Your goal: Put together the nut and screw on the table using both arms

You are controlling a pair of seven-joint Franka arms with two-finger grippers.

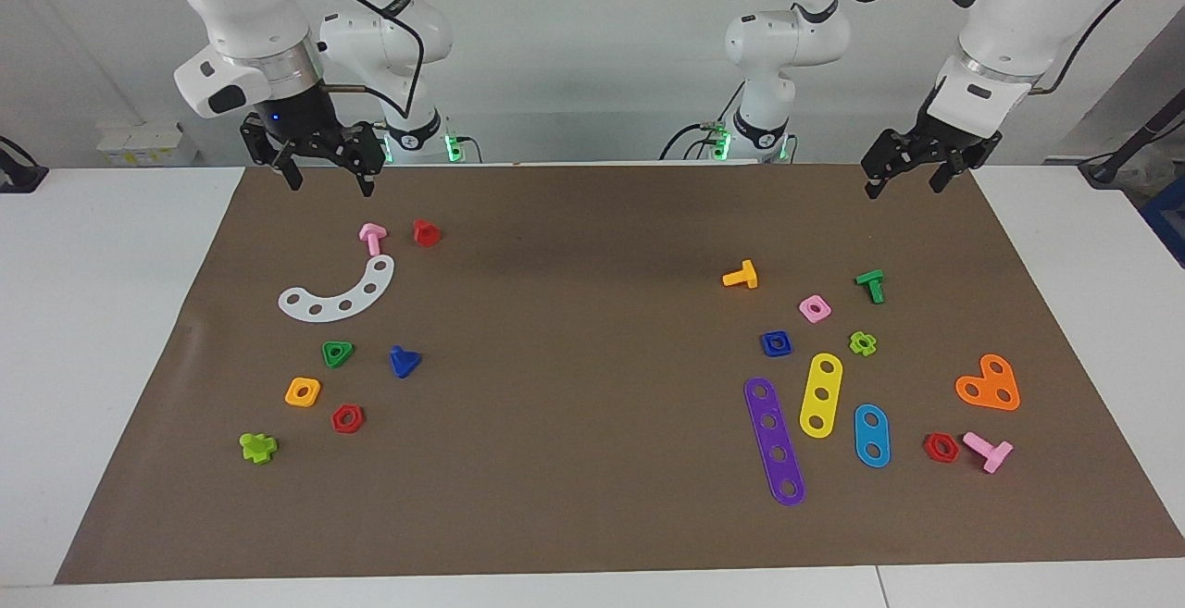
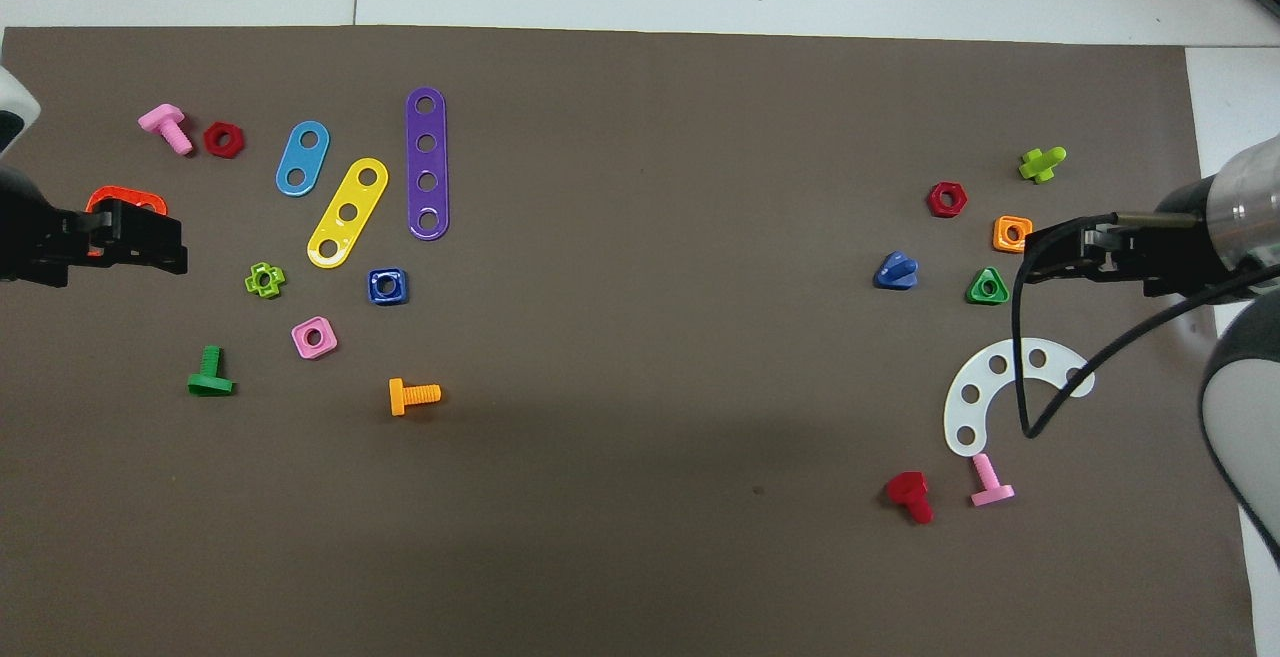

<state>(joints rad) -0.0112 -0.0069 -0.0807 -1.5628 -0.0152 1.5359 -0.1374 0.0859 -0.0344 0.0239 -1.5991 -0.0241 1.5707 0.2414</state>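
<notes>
The dark-blue square nut [image 1: 776, 343] lies flat on the brown mat [image 1: 574, 312] toward the left arm's end, beside a pink square nut [image 1: 815, 308]; it also shows in the overhead view [image 2: 387, 286]. The dark-blue screw [image 1: 404, 361] with a triangular head lies toward the right arm's end, beside a green triangular nut [image 1: 337, 353]; it also shows in the overhead view [image 2: 895, 271]. My left gripper [image 1: 904, 184] hangs open and empty, raised over the mat's robot-side edge. My right gripper [image 1: 330, 180] hangs open and empty, raised over the same edge at its own end.
Near the nut lie purple [image 1: 775, 441], yellow [image 1: 820, 394] and light-blue [image 1: 871, 435] hole strips, an orange heart plate [image 1: 989, 383], and orange [image 1: 741, 276] and green [image 1: 871, 285] bolts. Near the screw lie a white curved strip [image 1: 338, 293], an orange-yellow square nut [image 1: 303, 391], and red and pink pieces.
</notes>
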